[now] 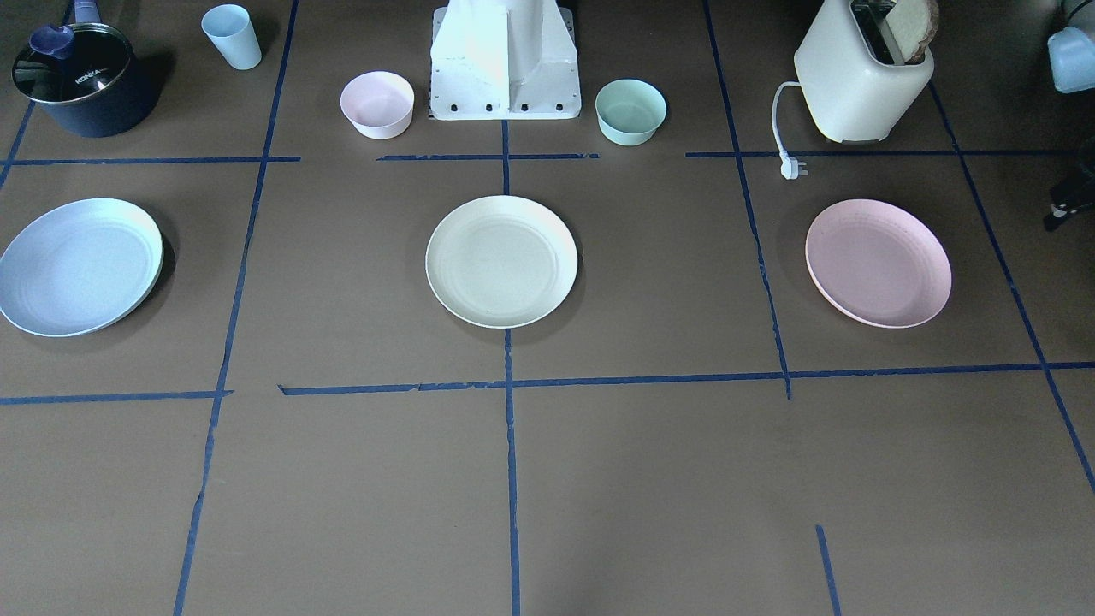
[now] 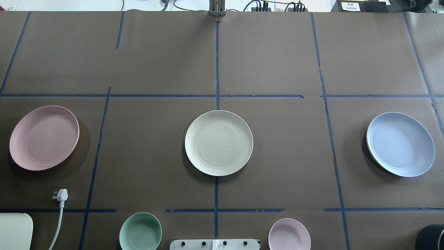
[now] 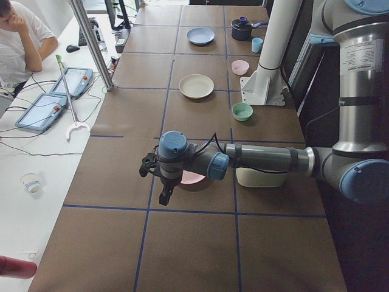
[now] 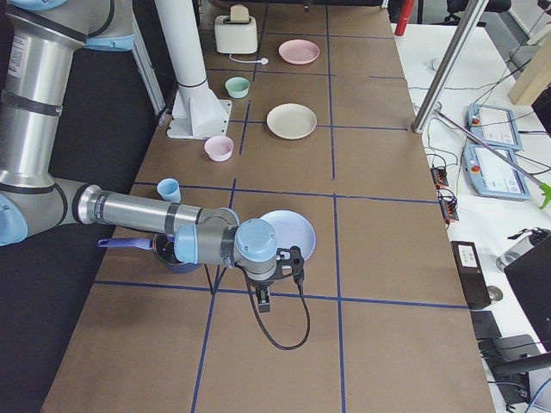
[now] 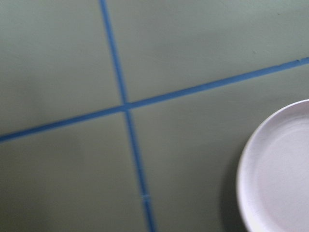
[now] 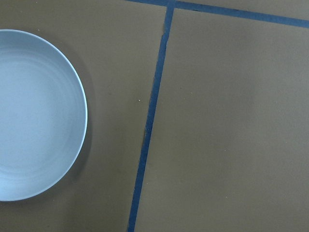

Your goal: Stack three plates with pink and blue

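Pale pink round shallow plate lies flat at my left end of the brown paper-covered surface; cream-white round plate sits at centre; light blue round plate at my right end; all 3 well apart; my left claw hangs near the pink, my right claw near the blue; both are open.

Three plates, two small bowls, one cup, one pot, one toaster
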### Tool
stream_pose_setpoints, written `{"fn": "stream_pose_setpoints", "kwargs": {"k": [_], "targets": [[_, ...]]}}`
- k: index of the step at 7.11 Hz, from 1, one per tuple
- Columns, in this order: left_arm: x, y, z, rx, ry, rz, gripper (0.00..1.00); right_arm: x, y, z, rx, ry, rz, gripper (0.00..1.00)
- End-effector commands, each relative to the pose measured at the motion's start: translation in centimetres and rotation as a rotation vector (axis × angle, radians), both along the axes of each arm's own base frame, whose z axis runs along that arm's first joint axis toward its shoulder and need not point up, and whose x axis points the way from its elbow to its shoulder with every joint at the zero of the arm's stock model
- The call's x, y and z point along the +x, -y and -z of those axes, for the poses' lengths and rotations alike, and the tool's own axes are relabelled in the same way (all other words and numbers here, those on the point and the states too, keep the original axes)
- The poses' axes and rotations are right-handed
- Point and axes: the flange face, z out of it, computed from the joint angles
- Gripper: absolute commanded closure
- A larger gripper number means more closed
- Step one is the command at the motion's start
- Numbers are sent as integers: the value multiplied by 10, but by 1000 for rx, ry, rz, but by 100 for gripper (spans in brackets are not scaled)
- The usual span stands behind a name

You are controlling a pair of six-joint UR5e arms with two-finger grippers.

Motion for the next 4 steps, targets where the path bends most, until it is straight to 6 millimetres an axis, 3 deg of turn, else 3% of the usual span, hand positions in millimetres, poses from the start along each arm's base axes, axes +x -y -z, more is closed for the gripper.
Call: {"fn": "stream_pose_setpoints", "kwargs": {"k": [1,3,4], "targets": [[79,-15,-21,-83,-100,57,0,0,0,-1,-3,0,0,0],[118,-28,-39,-142,-103,23,0,0,0,-1,-3,0,0,0],[125,-20,-43,-144,-88,27,0,0,-1,-2,-3,-1,1,0]]}}
